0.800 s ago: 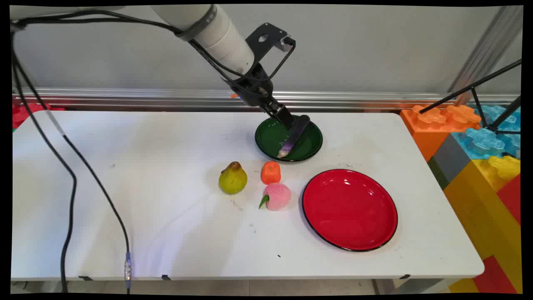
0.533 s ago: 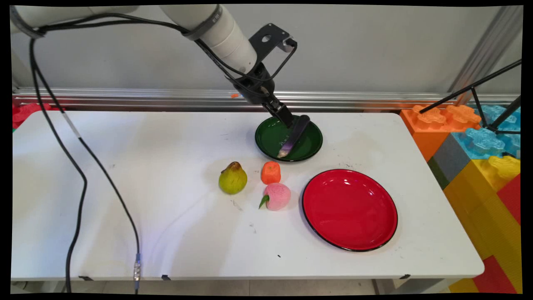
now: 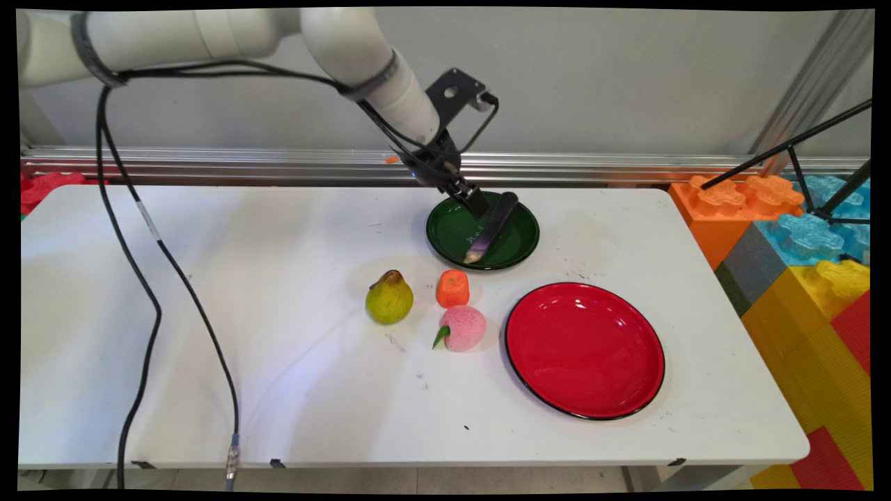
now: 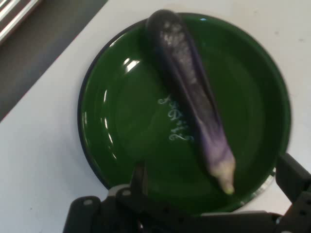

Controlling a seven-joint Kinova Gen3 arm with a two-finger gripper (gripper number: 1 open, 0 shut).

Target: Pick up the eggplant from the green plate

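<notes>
The gripper (image 3: 479, 207) has its fingers spread and holds nothing; in the hand view one finger (image 4: 294, 177) stands at the right edge and the other seems to rise low on the left, though only its tip shows. Between and beyond them lies the eggplant (image 3: 491, 226), resting on its own in the green plate (image 3: 452, 236), its dark end propped on the far rim and its pale tip pointing to the near rim.

Against the pictures of a moment ago, the gripper has come down: it was higher up, and now it hangs over the plate's far edge, apart from the eggplant (which has not shifted).

On the white table (image 3: 209, 334) nearer the camera stand a pear (image 3: 389, 298), a small orange fruit (image 3: 452, 288) and a pink peach (image 3: 462, 328), close together, the peach just beside the empty red plate (image 3: 585, 349). None of them lies under the gripper.
</notes>
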